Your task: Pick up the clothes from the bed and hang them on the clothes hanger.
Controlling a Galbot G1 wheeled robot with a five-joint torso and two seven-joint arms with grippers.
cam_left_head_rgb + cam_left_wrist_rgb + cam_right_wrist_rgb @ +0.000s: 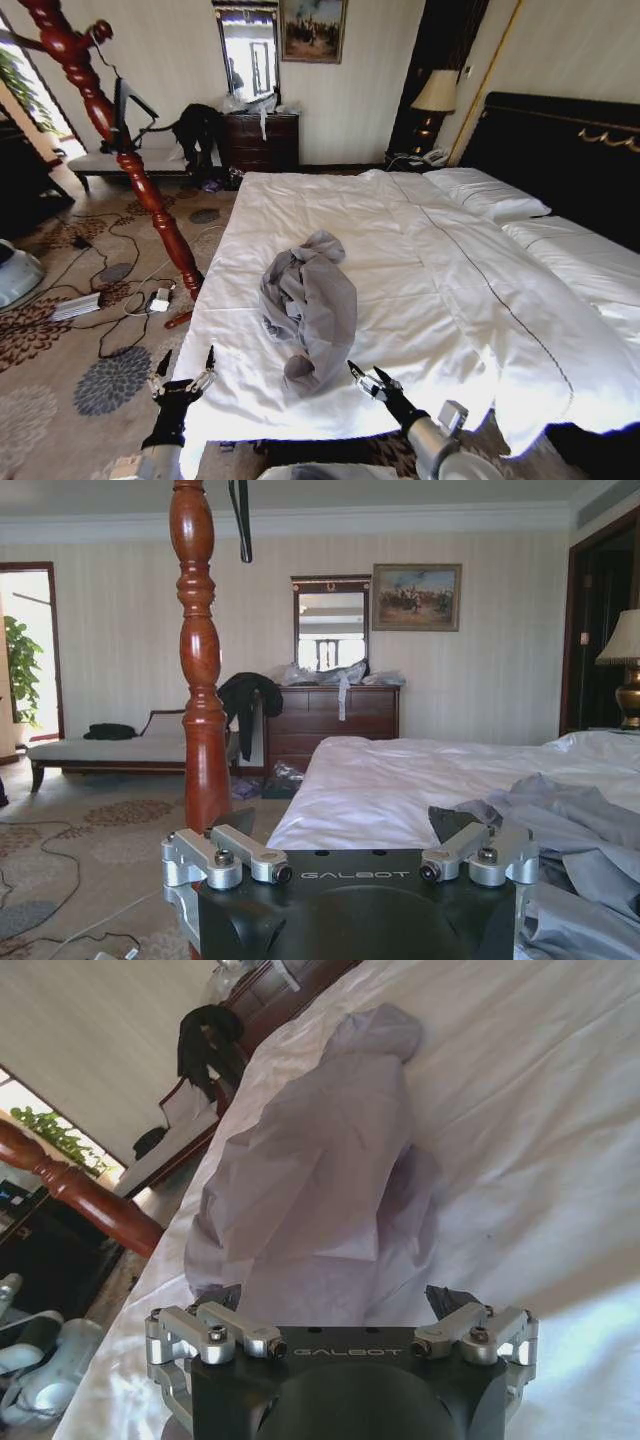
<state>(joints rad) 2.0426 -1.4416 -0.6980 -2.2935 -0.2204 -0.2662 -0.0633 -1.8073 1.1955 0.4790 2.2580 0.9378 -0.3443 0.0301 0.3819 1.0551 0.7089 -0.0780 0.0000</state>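
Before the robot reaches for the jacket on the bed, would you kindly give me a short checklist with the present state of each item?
1. Right claw open: ok, jaws spread, holding nothing.
2. Left claw open: ok, empty, at the bed's near corner.
3. Grey jacket within view and unobstructed: ok, it lies crumpled on the white bed, nothing on top.
4. Right claw lined up with the jacket: ok, it points at the heap's near end but is not yet touching.
5. Collar or shoulders identifiable for hanging: cannot tell, fabric is bunched.
6. Black hanger free: ok, it hangs empty on the wooden stand.

Hotel-like bedroom: wide bed (pixel 420 260), dresser (pixel 262 140), lamp (pixel 435 95)
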